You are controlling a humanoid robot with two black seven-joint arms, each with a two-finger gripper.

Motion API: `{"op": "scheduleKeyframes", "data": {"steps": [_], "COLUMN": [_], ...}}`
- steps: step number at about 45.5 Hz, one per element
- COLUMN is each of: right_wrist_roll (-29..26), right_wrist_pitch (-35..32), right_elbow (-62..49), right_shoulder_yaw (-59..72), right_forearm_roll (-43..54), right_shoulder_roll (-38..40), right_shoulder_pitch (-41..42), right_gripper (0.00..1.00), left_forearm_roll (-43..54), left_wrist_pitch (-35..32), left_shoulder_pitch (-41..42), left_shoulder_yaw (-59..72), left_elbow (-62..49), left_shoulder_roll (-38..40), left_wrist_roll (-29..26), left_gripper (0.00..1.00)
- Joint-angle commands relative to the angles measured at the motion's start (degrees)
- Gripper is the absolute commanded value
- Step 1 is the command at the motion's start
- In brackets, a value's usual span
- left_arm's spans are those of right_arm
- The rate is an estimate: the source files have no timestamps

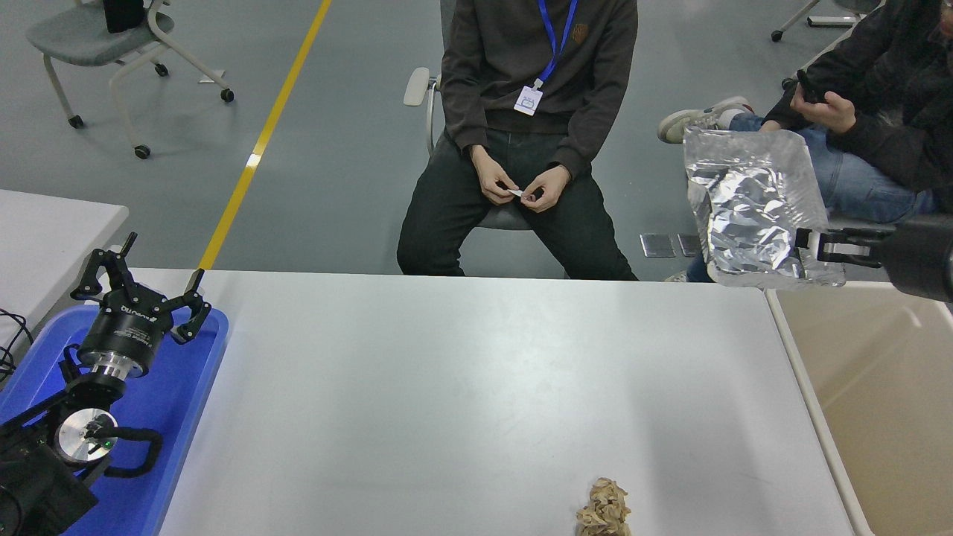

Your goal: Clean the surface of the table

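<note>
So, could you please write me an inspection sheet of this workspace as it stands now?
Surface: wide matte white table surface, mostly bare.
Job's things: crumpled silver foil bag, held in the air past the table's far right corner, by the beige bin.
Clutter: crumpled brown paper wad at the near edge.
Grippers: right gripper shut on the bag; left gripper open, parked over the blue plastic tray.
Cables: black cable at the left edge.
Surroundings: two seated people, a grey wheeled chair.
</note>
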State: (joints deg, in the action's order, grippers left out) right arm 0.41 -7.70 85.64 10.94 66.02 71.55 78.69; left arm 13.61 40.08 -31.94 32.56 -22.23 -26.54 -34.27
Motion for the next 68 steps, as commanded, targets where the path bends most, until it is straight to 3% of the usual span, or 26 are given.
{"op": "scheduleKeyframes", "data": {"steps": [1, 14, 30, 40, 46, 56, 68], "right_wrist_roll": [2.66, 7.76, 10.67, 10.75, 10.75, 11.72, 18.04], "right_wrist_pitch": [-0.21, -0.3, 0.05, 0.76, 2.51, 5.68, 7.61], "right_elbow": [-5.13, -13.38, -29.38, -32.11, -32.99, -41.33, -48.89], "right_shoulder_yaw": [0.04, 0.75, -1.45, -1.98, -2.07, -1.01, -0.66], "right_forearm_roll": [-0.1, 0.07, -0.54, -14.33, -16.8, -12.33, -5.91], "right_shoulder_roll": [2.8, 2.72, -4.75, -6.69, -8.09, -13.19, -15.65], "right_shoulder_pitch": [-2.4, -6.44, -16.46, -20.33, -23.58, -30.43, -35.27], "right_gripper": [0.0, 0.0, 0.0, 0.0, 0.0, 0.0, 0.0], "left_forearm_roll": [0.02, 0.02, 0.02, 0.02, 0.02, 0.02, 0.02], "left_wrist_pitch": [0.0, 0.0, 0.0, 0.0, 0.0, 0.0, 0.0], "left_shoulder_pitch": [0.04, 0.04, 0.04, 0.04, 0.04, 0.04, 0.04], "left_shoulder_yaw": [-0.04, -0.04, -0.04, -0.04, -0.04, -0.04, -0.04], "left_elbow": [0.0, 0.0, 0.0, 0.0, 0.0, 0.0, 0.0], "left_shoulder_roll": [0.0, 0.0, 0.0, 0.0, 0.0, 0.0, 0.0], "left_wrist_roll": [-0.01, 0.08, -0.01, -0.01, -0.01, -0.01, -0.01], "left_gripper": [1.0, 1.0, 1.0, 1.0, 1.0, 1.0, 1.0]}}
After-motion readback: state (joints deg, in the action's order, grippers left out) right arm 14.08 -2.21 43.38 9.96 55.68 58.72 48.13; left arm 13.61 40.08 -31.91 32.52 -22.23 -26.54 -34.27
